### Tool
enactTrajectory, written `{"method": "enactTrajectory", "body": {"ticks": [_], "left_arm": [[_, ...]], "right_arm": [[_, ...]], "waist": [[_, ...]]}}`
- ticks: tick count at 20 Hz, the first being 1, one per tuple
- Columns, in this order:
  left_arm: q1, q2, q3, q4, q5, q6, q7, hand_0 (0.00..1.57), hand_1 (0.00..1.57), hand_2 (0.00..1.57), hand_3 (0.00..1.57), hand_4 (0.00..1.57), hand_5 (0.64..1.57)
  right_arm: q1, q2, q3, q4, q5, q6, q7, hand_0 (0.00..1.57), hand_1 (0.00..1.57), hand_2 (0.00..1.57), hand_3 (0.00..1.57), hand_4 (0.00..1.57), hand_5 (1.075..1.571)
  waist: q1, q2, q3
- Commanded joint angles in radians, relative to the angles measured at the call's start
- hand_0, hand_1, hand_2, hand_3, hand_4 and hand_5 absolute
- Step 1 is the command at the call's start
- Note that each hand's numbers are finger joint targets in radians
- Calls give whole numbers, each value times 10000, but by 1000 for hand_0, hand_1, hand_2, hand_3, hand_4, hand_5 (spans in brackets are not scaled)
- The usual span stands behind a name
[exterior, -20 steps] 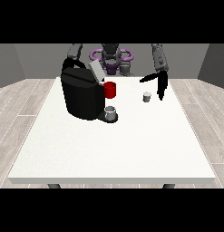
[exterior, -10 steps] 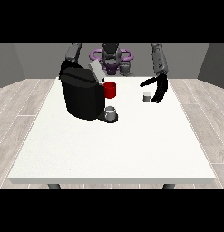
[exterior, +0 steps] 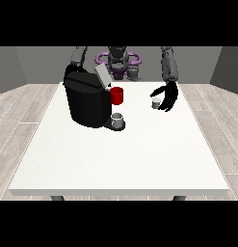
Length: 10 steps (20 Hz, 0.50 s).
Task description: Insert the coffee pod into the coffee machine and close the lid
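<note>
Reaching over the white table (exterior: 139, 159), the hand at the view's right (exterior: 167, 96) hangs with fingers spread and grasping nothing, just beside the small coffee pod (exterior: 156, 102) standing on the tabletop. Well apart, at the view's left, the black coffee machine (exterior: 86, 102) has its lid (exterior: 102, 75) raised, a red part (exterior: 117, 95) at its front and a grey cup (exterior: 118, 119) below; the other hand is hidden behind the machine.

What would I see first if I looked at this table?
First the big black coffee machine at the table's left, lid tilted up, a red part on its front and a grey cup below. Then the black hand at the view's right, fingers spread beside a small pod.
</note>
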Motion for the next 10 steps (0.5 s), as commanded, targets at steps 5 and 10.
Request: {"method": "enactTrajectory", "body": {"ticks": [5,10], "left_arm": [[-548,142,247,871,-570,769,-683,686,686,849,651,288,1571],[-817,-30,313,1403,-1053,2126,-1153,920,920,1042,829,361,1571]], "right_arm": [[220,103,213,-188,-17,75,448,0,0,0,0,500,1571],[-328,-1,42,-468,-174,134,194,0,0,0,0,515,1571]], "waist": [[-103,-163,-8],[-397,654,-12]]}}
